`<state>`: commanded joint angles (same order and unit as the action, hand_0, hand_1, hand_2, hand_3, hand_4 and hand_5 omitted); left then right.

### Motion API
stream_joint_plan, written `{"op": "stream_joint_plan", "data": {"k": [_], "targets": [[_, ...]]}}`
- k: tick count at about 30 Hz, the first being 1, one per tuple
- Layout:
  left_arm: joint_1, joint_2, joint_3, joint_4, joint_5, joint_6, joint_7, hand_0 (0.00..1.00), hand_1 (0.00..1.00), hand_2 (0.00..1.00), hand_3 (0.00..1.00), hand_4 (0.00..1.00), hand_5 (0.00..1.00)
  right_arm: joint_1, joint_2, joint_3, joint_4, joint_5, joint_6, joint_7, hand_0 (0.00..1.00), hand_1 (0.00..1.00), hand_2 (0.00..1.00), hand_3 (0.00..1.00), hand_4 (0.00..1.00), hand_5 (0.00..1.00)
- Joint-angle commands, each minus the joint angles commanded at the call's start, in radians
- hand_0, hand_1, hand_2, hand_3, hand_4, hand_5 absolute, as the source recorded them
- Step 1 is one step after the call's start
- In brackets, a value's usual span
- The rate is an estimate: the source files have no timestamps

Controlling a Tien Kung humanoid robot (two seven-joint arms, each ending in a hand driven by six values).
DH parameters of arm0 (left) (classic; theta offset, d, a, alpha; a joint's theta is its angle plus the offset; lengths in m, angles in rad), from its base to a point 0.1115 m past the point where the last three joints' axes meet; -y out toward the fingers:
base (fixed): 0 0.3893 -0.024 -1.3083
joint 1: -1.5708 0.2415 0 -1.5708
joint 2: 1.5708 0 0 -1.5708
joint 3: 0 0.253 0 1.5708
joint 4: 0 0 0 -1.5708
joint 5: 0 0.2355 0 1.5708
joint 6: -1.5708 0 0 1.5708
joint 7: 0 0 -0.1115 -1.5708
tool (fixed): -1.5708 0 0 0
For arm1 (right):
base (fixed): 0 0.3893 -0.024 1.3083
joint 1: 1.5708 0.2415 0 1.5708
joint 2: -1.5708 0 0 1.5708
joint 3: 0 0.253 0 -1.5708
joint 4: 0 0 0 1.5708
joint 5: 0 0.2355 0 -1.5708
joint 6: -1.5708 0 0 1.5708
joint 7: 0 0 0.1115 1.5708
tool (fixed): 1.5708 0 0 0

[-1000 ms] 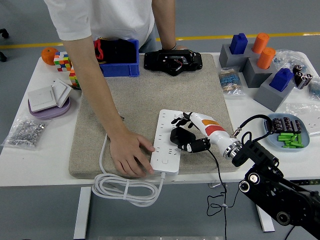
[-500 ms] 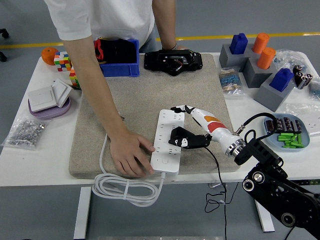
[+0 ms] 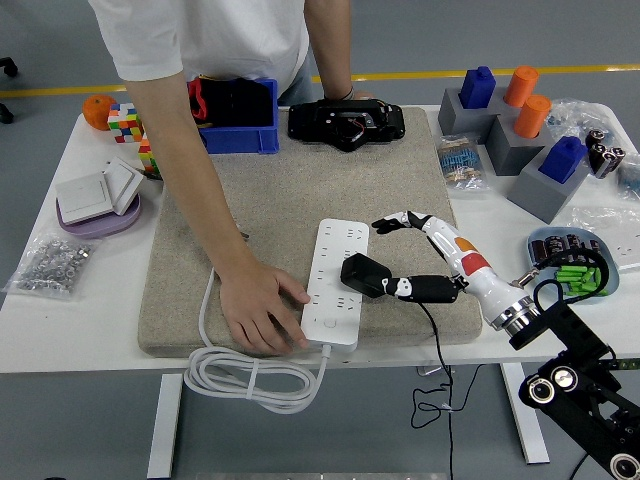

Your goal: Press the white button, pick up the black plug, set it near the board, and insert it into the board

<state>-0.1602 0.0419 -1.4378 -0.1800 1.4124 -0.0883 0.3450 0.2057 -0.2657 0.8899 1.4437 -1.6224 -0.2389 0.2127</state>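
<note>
- The right hand [image 3: 420, 255] comes in from 4 o'clock over the grey mat [image 3: 290, 190], its fingers spread and relaxed, holding nothing.
- Its lower fingers [image 3: 425, 289] touch the black plug [image 3: 362, 275].
- The plug sits at the right edge of the white board [image 3: 333, 282], on its sockets; how deep it sits cannot be told.
- A person's hand [image 3: 258, 308] presses flat on the board's near left corner, at 7 o'clock from the plug.
- A white cable [image 3: 250, 378] coils over the bench [image 3: 80, 320] edge at 6 o'clock.
</note>
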Motion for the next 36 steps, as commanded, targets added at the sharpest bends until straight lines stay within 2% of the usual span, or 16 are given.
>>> {"op": "stream_joint_plan", "data": {"k": [1,6,7,20,36], "targets": [[0.000,0.000,0.001,0.000,0.000,0.000,0.000,0.772,0.710,0.663,0.731,0.650,0.541,-0.002,-0.001,-0.003,-0.001,0.006,0.001,0.001,0.737,0.595,0.512,0.591,0.872,0.293],[0.001,0.001,0.005,0.000,0.002,-0.001,0.001,0.772,0.710,0.663,0.731,0.650,0.541,0.001,0.006,-0.032,-0.021,0.030,0.004,-0.001,0.737,0.595,0.512,0.591,0.872,0.293],[0.001,0.001,0.006,0.000,0.002,-0.001,0.001,0.772,0.710,0.662,0.731,0.650,0.541,0.004,0.008,-0.039,-0.028,0.035,0.005,0.000,0.733,0.592,0.536,0.587,0.821,0.254],[0.002,0.005,0.012,0.000,0.008,-0.005,0.003,0.773,0.710,0.664,0.731,0.649,0.542,0.055,0.047,-0.103,-0.109,0.059,0.010,-0.004,0.736,0.604,0.559,0.591,0.773,0.218],[0.001,0.006,0.011,0.000,0.007,-0.005,0.004,0.773,0.710,0.664,0.731,0.651,0.541,0.080,0.054,-0.134,-0.131,0.066,0.014,-0.008,0.738,0.606,0.559,0.591,0.753,0.203]]}}
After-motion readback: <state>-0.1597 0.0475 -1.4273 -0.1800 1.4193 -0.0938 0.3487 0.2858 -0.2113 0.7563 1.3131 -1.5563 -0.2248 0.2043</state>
